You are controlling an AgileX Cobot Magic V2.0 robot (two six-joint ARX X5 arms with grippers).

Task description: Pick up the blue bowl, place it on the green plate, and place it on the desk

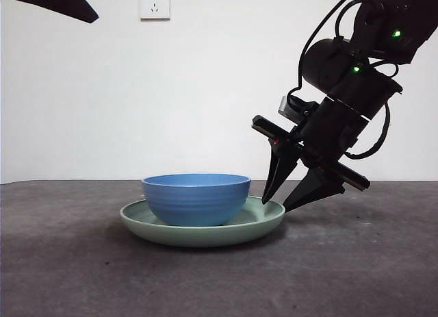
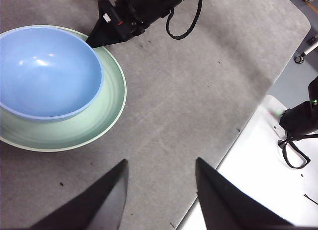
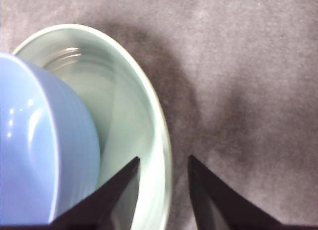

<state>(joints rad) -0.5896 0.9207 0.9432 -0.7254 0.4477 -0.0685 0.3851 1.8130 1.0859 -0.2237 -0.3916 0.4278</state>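
The blue bowl (image 1: 196, 197) sits upright in the green plate (image 1: 205, 233), which rests on the desk (image 1: 356, 262). My right gripper (image 1: 274, 206) is open and low at the plate's right rim, one jaw over the inside of the plate and one outside it. The right wrist view shows the rim of the plate (image 3: 130, 103) running between the jaws of the right gripper (image 3: 163, 159), with the bowl (image 3: 35, 155) beside them. My left gripper (image 2: 160, 161) is open and empty, high above the desk, looking down on the bowl (image 2: 47, 71), the plate (image 2: 89, 125) and the right gripper (image 2: 94, 40).
The left arm shows as a black tip (image 1: 55, 2) at the top left corner. A wall socket (image 1: 154, 2) is on the white wall behind. In the left wrist view the desk's edge meets a white surface (image 2: 258, 155) with black equipment (image 2: 298, 120).
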